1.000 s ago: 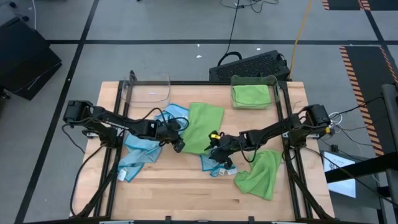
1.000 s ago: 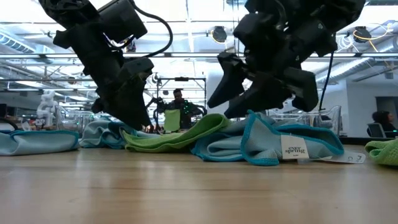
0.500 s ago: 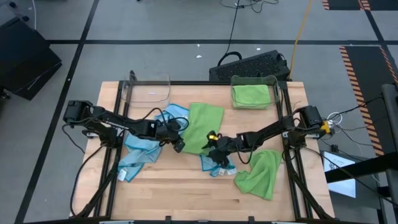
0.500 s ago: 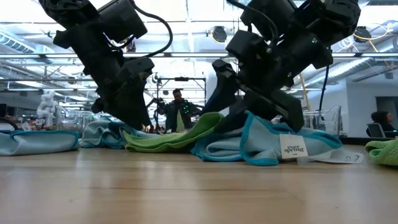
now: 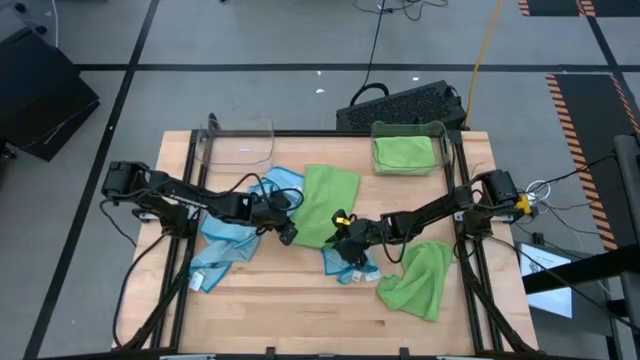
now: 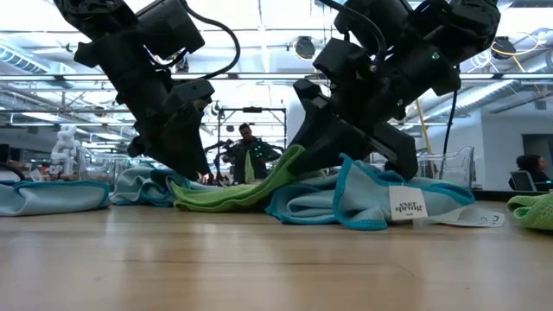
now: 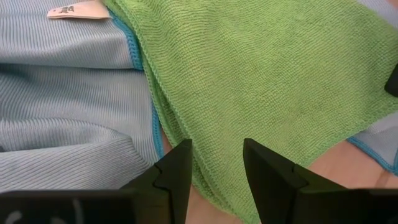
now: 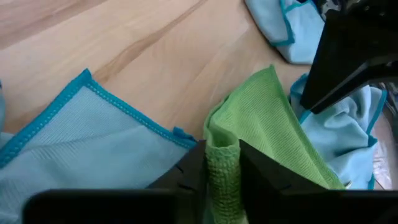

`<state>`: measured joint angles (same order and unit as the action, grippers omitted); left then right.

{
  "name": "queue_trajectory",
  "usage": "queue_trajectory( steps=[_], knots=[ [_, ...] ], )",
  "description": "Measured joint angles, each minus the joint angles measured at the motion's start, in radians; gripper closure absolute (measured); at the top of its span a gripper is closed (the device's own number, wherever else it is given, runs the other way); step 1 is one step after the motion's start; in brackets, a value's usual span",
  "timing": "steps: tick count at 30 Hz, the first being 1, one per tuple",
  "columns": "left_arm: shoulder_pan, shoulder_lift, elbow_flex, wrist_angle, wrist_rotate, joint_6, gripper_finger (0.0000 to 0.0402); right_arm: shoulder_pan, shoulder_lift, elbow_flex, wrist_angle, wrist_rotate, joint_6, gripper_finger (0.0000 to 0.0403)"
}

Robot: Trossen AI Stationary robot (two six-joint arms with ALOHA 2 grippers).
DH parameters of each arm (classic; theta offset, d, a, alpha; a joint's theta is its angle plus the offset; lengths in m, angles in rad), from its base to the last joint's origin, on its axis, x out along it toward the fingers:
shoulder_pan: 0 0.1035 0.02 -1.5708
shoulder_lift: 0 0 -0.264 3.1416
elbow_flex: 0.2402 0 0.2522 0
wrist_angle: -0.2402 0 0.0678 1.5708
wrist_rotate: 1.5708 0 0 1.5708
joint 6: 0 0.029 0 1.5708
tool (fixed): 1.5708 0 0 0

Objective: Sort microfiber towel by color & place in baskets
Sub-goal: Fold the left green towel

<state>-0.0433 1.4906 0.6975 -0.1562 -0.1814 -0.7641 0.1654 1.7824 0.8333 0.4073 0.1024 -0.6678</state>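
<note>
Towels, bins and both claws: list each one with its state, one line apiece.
Left bin: no towel inside.
Right bin: holds a folded green towel.
Spread green towel: flat mid-table, one edge pinched and lifted.
Crumpled green towel: loose near the right side.
Blue towels: loose, unsorted on the table.
Right claw: shut on the spread green towel's edge.
Left claw: open above that towel's other edge.
</note>
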Motion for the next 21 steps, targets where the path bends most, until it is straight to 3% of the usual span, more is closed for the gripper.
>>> queue_trajectory(
  steps=[4,10,14,18,21],
  knots=[
    [-0.020,0.000,0.000,0.000,-0.002,0.004,0.0256,0.000,0.000,0.000,0.000,-0.001,0.006,0.0395],
    [-0.130,0.014,0.000,0.055,-0.057,0.145,0.0241,-0.002,-0.036,0.000,-0.014,-0.001,0.074,0.0400],
    [-0.213,0.036,0.001,0.122,-0.145,0.251,0.0183,-0.021,-0.093,0.000,-0.063,-0.002,0.154,0.0400],
    [-0.267,0.054,-0.001,0.127,-0.305,0.291,0.0114,-0.056,-0.158,0.001,-0.101,-0.002,0.248,0.0401],
    [-0.282,0.072,-0.003,0.126,-0.356,0.293,0.0077,-0.090,-0.203,0.001,-0.123,-0.003,0.314,0.0401]
  ],
)
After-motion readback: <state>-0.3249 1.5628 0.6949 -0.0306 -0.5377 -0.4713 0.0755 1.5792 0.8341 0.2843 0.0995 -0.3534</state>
